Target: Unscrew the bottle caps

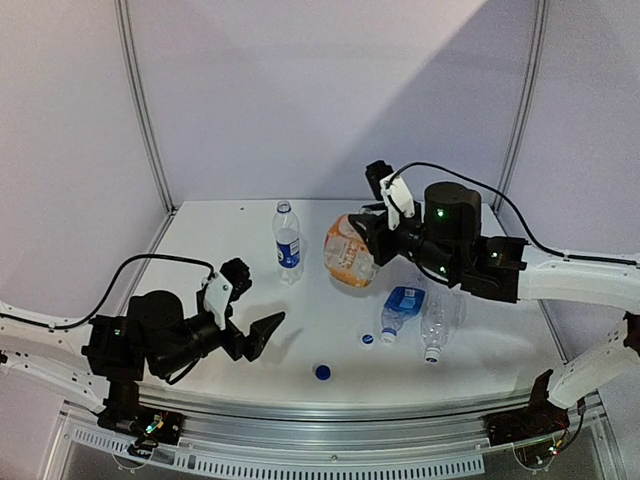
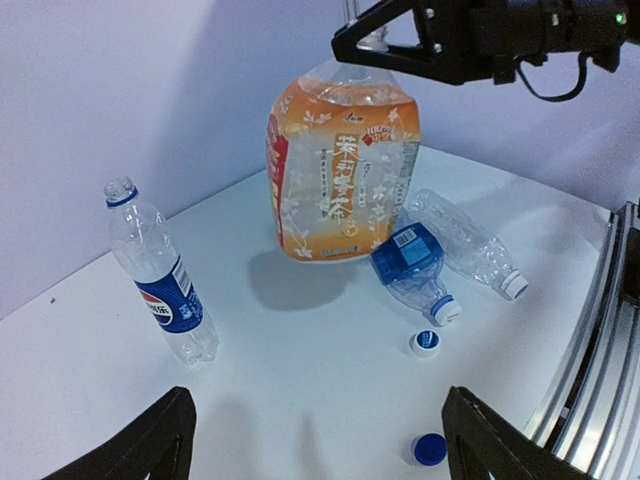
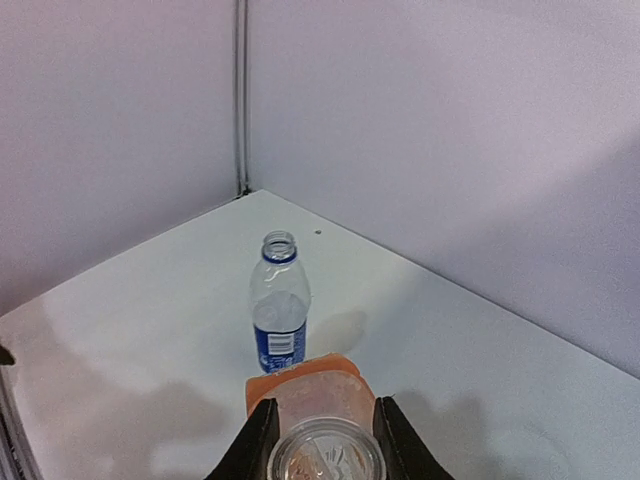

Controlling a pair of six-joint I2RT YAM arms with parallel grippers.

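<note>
Flat white table top [image 1: 300,345]: smooth, matt.
Tall clear plastic bottle with blue Pepsi label [image 1: 287,243], far left: glossy ribbed wall, slick film label.
Squat clear plastic bottle with orange printed label [image 1: 348,255]: glossy, creased film wrap.
Clear plastic bottle with blue label [image 1: 401,308] and plain clear plastic bottle [image 1: 438,322], right: shiny, ribbed.
Small round blue plastic cap [image 1: 322,372] and small round white plastic cap [image 1: 368,339], near: smooth.
Left gripper [image 2: 318,445]: fingers [image 2: 490,440] black plastic, matt.
Silver rail [image 1: 350,412], near edge: bare metal, satin.
Pale wall panels [image 1: 300,90]: matt.
</note>
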